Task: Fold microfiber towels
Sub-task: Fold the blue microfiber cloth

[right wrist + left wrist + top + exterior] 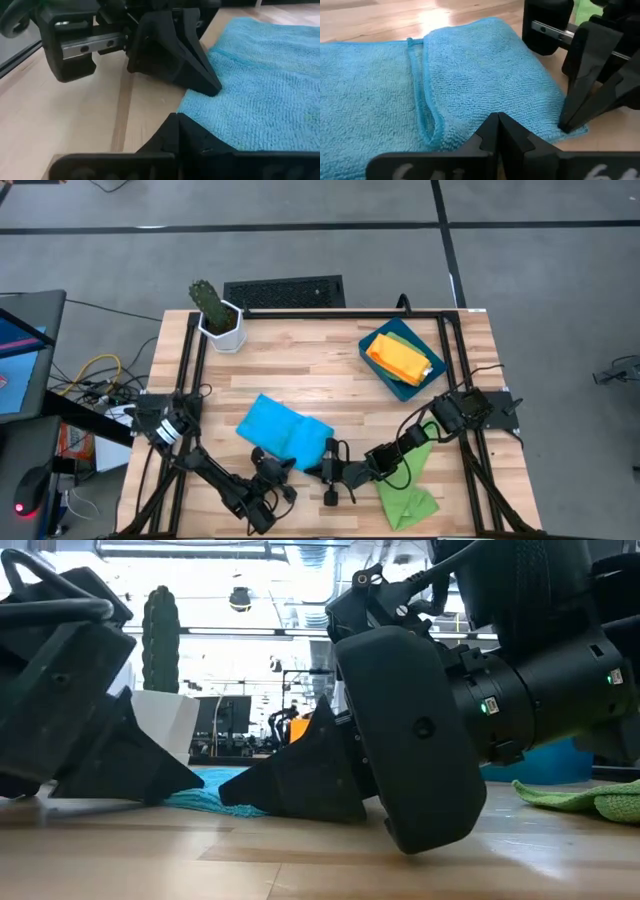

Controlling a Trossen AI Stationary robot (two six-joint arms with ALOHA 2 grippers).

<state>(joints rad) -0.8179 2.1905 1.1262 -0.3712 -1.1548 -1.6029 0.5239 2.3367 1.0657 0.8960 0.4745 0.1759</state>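
A bright blue microfiber towel (285, 430) lies folded on the wooden table (300, 360), near its front edge. One layer lies over another, with a hemmed edge (420, 95) running across it. My left gripper (497, 125) is shut, its tips on the towel's near edge. My right gripper (177, 120) is shut too, at the towel's near right corner. The two sets of tips stand close together (212, 792). A lime green towel (410, 492) lies crumpled at the front right. An orange and a yellow towel (400, 358) lie in the tray. My left gripper rests its shut fingertips (212, 89) on the blue towel's near edge (470, 137), slanting down from the table's near left. The towel lies flat on the table. Whether cloth sits between the fingers, I cannot tell. My right gripper sets its shut fingertips (568, 126) on the towel's near right corner (577, 131), slanting down from the table's right. The corner lies flat on the wood. I cannot tell whether any cloth is pinched.
A dark-blue tray (385, 380) sits at the far right. A cactus in a white pot (218, 318) stands at the far left. Bare wood lies between them and beyond the blue towel.
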